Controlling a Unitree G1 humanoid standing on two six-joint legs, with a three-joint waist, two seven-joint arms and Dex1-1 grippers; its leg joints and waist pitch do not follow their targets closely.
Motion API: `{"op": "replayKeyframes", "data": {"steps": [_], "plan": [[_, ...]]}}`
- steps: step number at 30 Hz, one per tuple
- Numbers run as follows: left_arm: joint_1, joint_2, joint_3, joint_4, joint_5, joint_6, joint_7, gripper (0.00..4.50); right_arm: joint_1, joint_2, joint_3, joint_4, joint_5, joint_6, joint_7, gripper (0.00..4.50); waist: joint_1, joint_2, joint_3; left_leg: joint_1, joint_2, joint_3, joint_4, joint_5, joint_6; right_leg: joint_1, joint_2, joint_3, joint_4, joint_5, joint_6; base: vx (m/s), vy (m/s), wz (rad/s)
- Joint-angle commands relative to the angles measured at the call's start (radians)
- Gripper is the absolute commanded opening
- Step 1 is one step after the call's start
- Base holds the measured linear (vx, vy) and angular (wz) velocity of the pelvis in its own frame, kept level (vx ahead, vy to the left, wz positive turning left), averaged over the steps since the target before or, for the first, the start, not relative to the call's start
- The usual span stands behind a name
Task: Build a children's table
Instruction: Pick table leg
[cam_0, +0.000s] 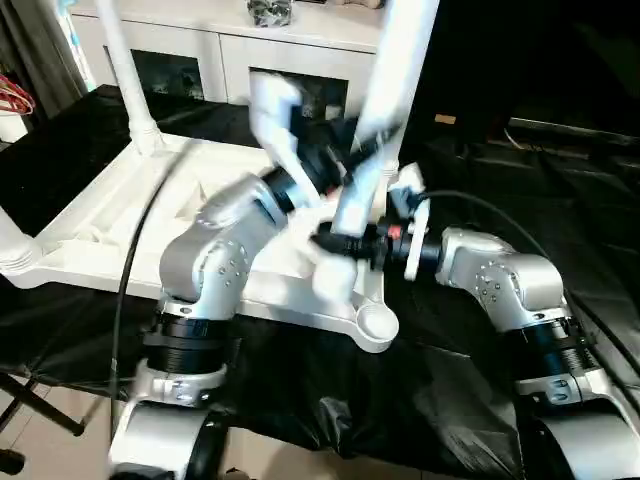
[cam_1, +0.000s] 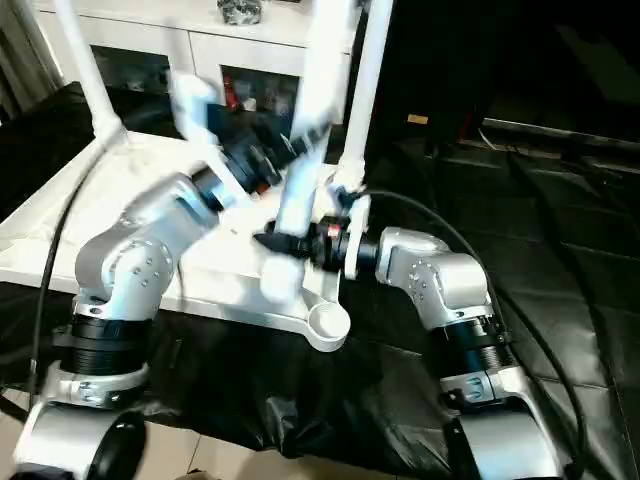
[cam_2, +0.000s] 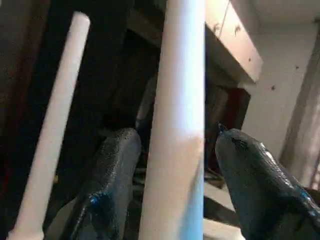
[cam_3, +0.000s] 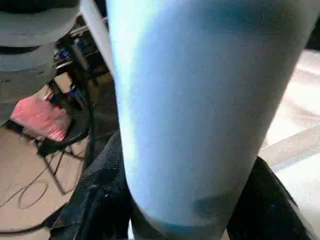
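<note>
text: none legible — labels: none — numbers: none

A white cabinet (cam_0: 225, 45) with glass doors stands behind black sheeting (cam_0: 560, 200).

The tabletop (cam_0: 100, 225) is seen as white moulded plastic with a ribbed underside, and the leg (cam_2: 175, 125) as smooth, faintly glossy white plastic tube. The black sheet (cam_0: 480, 380) is crinkled and shiny. The forearms (cam_1: 135, 265) are finished in satin silver metal.
</note>
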Motion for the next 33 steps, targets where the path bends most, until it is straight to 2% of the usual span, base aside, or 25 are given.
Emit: {"op": "replayKeyframes", "data": {"steps": [1,3,4,5,6,8,9,13,14,15,16,17,19,20,21,22,24,25,28,32,33], "plan": [[0.001,0.022,-0.005,0.008,0.007,-0.009,-0.034,2.87,0.013,0.002,-0.040,0.012,0.001,-0.031,-0.046,1.90,-0.002,0.001,-0.081,0.016,0.039,-0.019,-0.063,-0.119,0.000,0.055,-0.071,0.054,-0.065,-0.246,-0.148,0.000,0.000,0.00],[0.012,0.056,-0.024,0.016,0.025,-0.005,-0.069,2.87,0.023,0.002,-0.046,0.012,-0.009,-0.047,-0.066,1.90,-0.003,0.003,-0.080,0.016,0.040,-0.019,-0.064,-0.120,-0.004,0.056,-0.069,0.054,-0.064,-0.236,-0.147,0.000,0.000,0.00],[0.020,0.080,-0.041,0.024,0.041,-0.007,-0.098,2.87,0.029,-0.001,-0.047,0.012,-0.016,-0.055,-0.075,1.90,-0.003,0.010,-0.081,0.017,0.039,-0.019,-0.064,-0.123,-0.006,0.055,-0.069,0.055,-0.061,-0.231,-0.148,0.000,0.000,0.00],[0.033,0.116,-0.069,0.031,0.068,-0.015,-0.139,2.87,0.038,-0.010,-0.044,0.008,-0.031,-0.068,-0.080,1.90,-0.003,0.013,-0.081,0.018,0.039,-0.019,-0.065,-0.124,-0.007,0.054,-0.068,0.054,-0.064,-0.229,-0.146,0.000,0.000,0.00],[0.042,0.140,-0.088,0.036,0.086,-0.020,-0.166,2.87,0.044,-0.016,-0.041,0.005,-0.040,-0.077,-0.083,1.90,-0.003,0.011,-0.081,0.019,0.040,-0.021,-0.066,-0.126,-0.010,0.052,-0.068,0.054,-0.064,-0.229,-0.141,0.000,0.000,0.00],[0.080,0.230,-0.164,0.057,0.155,-0.049,-0.263,2.87,0.066,-0.045,-0.030,0.006,-0.096,-0.134,-0.110,1.90,-0.004,0.013,-0.080,0.021,0.038,-0.020,-0.067,-0.136,-0.018,0.052,-0.067,0.054,-0.065,-0.244,-0.130,0.000,0.000,0.00],[0.085,0.243,-0.175,0.062,0.166,-0.057,-0.276,2.87,0.070,-0.050,-0.029,0.006,-0.105,-0.144,-0.115,1.90,-0.004,0.019,-0.080,0.022,0.039,-0.020,-0.068,-0.139,-0.028,0.051,-0.067,0.056,-0.064,-0.240,-0.129,0.000,0.000,0.00],[0.149,0.380,-0.311,0.098,0.247,-0.093,-0.457,2.87,0.102,-0.097,-0.067,0.001,-0.130,-0.170,-0.145,1.89,-0.006,0.020,-0.079,0.025,0.038,-0.019,-0.070,-0.164,-0.035,0.052,-0.068,0.058,-0.062,-0.242,-0.147,0.000,0.000,0.00],[0.149,0.380,-0.311,0.098,0.247,-0.093,-0.457,2.87,0.102,-0.097,-0.067,0.001,-0.130,-0.170,-0.145,1.89,-0.006,0.019,-0.078,0.023,0.039,-0.020,-0.071,-0.168,-0.033,0.053,-0.069,0.059,-0.062,-0.244,-0.148,0.000,0.000,0.00],[0.165,0.413,-0.356,0.110,0.277,-0.121,-0.512,2.87,0.114,-0.115,-0.070,-0.011,-0.131,-0.170,-0.139,1.89,-0.005,0.038,-0.079,0.026,0.039,-0.019,-0.070,-0.175,-0.038,0.051,-0.069,0.059,-0.059,-0.232,-0.157,0.000,0.000,0.00],[0.169,0.425,-0.380,0.120,0.290,-0.126,-0.536,2.87,0.120,-0.124,-0.068,-0.017,-0.132,-0.169,-0.132,1.89,-0.008,0.027,-0.079,0.025,0.038,-0.019,-0.070,-0.182,-0.036,0.053,-0.066,0.058,-0.061,-0.223,-0.160,0.000,0.000,0.00],[0.169,0.425,-0.380,0.120,0.290,-0.126,-0.536,2.87,0.120,-0.124,-0.068,-0.017,-0.132,-0.169,-0.132,1.89,-0.008,0.026,-0.079,0.024,0.037,-0.019,-0.072,-0.183,-0.033,0.055,-0.065,0.058,-0.060,-0.223,-0.163,0.000,0.000,0.00],[0.168,0.437,-0.433,0.162,0.337,-0.162,-0.571,2.87,0.131,-0.138,-0.061,-0.033,-0.130,-0.169,-0.109,1.89,-0.008,0.026,-0.077,0.023,0.036,-0.018,-0.070,-0.186,-0.028,0.055,-0.068,0.060,-0.064,-0.245,-0.166,0.000,0.000,0.00],[0.168,0.437,-0.433,0.162,0.337,-0.162,-0.571,2.87,0.131,-0.138,-0.061,-0.033,-0.130,-0.169,-0.109,1.89,-0.008,0.027,-0.077,0.022,0.037,-0.018,-0.070,-0.191,-0.027,0.055,-0.069,0.060,-0.064,-0.254,-0.163,0.000,0.000,0.00],[0.164,0.438,-0.452,0.191,0.366,-0.199,-0.586,2.58,0.134,-0.141,-0.056,-0.038,-0.127,-0.170,-0.097,1.89,-0.006,0.030,-0.077,0.023,0.037,-0.019,-0.070,-0.197,-0.025,0.054,-0.070,0.060,-0.068,-0.269,-0.159,0.000,0.000,0.00],[0.160,0.439,-0.466,0.213,0.385,-0.221,-0.595,2.58,0.136,-0.143,-0.052,-0.041,-0.125,-0.172,-0.090,1.89,-0.009,0.032,-0.077,0.024,0.038,-0.019,-0.070,-0.203,-0.029,0.054,-0.070,0.060,-0.066,-0.272,-0.160,0.000,0.000,0.00],[0.144,0.438,-0.492,0.272,0.432,-0.265,-0.594,2.51,0.139,-0.144,-0.046,-0.050,-0.118,-0.170,-0.079,1.89,-0.010,0.029,-0.076,0.023,0.037,-0.021,-0.071,-0.215,-0.028,0.055,-0.069,0.059,-0.069,-0.296,-0.148,0.000,0.000,0.00],[0.129,0.437,-0.509,0.329,0.461,-0.293,-0.597,2.33,0.143,-0.141,-0.043,-0.056,-0.118,-0.172,-0.081,1.89,-0.011,0.037,-0.077,0.025,0.036,-0.021,-0.070,-0.219,-0.029,0.053,-0.069,0.059,-0.072,-0.304,-0.145,0.000,0.000,0.00],[0.116,0.439,-0.519,0.371,0.479,-0.321,-0.606,2.10,0.149,-0.141,-0.037,-0.062,-0.118,-0.173,-0.081,1.89,-0.015,0.033,-0.078,0.024,0.037,-0.022,-0.070,-0.225,-0.030,0.054,-0.071,0.059,-0.072,-0.299,-0.154,0.000,0.000,0.00],[0.096,0.434,-0.517,0.427,0.499,-0.360,-0.601,1.88,0.155,-0.140,-0.036,-0.070,-0.119,-0.170,-0.077,1.89,-0.014,0.038,-0.079,0.023,0.038,-0.022,-0.070,-0.216,-0.025,0.054,-0.071,0.058,-0.068,-0.278,-0.174,0.000,0.000,0.00],[0.091,0.432,-0.515,0.439,0.503,-0.369,-0.598,1.71,0.157,-0.140,-0.037,-0.072,-0.119,-0.169,-0.075,1.89,-0.015,0.035,-0.080,0.023,0.038,-0.021,-0.069,-0.215,-0.023,0.054,-0.071,0.058,-0.068,-0.272,-0.176,0.000,0.000,0.00]]}}
